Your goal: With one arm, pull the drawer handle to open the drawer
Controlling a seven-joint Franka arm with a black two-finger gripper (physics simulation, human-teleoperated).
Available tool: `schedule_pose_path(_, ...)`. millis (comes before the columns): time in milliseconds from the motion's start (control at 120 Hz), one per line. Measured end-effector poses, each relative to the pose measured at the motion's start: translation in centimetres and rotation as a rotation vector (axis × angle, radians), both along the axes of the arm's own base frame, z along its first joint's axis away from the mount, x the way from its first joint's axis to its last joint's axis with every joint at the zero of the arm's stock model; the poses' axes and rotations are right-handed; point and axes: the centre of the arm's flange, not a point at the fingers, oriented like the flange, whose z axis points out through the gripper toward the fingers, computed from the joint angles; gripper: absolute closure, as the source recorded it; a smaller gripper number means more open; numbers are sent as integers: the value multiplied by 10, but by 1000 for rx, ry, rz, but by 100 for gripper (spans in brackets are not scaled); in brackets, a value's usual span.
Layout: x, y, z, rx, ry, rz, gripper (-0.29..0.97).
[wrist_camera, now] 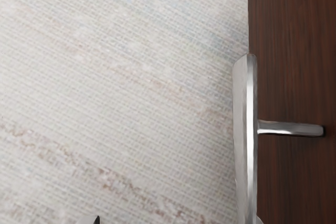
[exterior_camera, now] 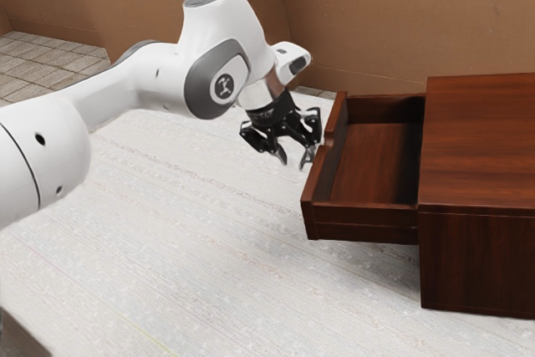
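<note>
A dark wooden drawer [exterior_camera: 372,165] stands pulled well out of its cabinet [exterior_camera: 476,223], toward the exterior view's left, and its inside is bare. My black gripper [exterior_camera: 292,155] hovers just in front of the drawer's front panel [exterior_camera: 322,169], fingers spread apart and open. In the wrist view the silver bar handle [wrist_camera: 245,140] runs along the dark drawer front [wrist_camera: 294,51] on a short post [wrist_camera: 289,128]. It lies between the fingers, close to one of them. One fingertip [wrist_camera: 94,219] peeks in at the picture's edge.
The cabinet rests on a pale woven surface [exterior_camera: 184,248] that stretches wide to the exterior view's left and front. Brown walls [exterior_camera: 376,6] close off the back, and a tiled floor [exterior_camera: 42,60] shows at the far left.
</note>
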Motion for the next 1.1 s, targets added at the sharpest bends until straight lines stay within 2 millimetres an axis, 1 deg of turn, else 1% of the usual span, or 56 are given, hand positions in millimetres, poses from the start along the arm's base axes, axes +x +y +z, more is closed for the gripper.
schedule_pose_path(92, 0, 8, 1, 0, -3, 13, 39)
schedule_pose_path(250, -1, 10, 1, 6, -4, 13, 39)
schedule_pose_path(375, -5, 18, 4, 9, -4, 24, 39)
schedule_pose_path(717, -4, 16, 2, 8, -9, 21, 38)
schedule_pose_path(917, -3, 14, 4, 6, -19, 16, 28)
schedule_pose_path(1058, -4, 10, 6, 5, -25, 9, 24)
schedule_pose_path(1100, -6, 9, 12, 6, -35, 7, 23)
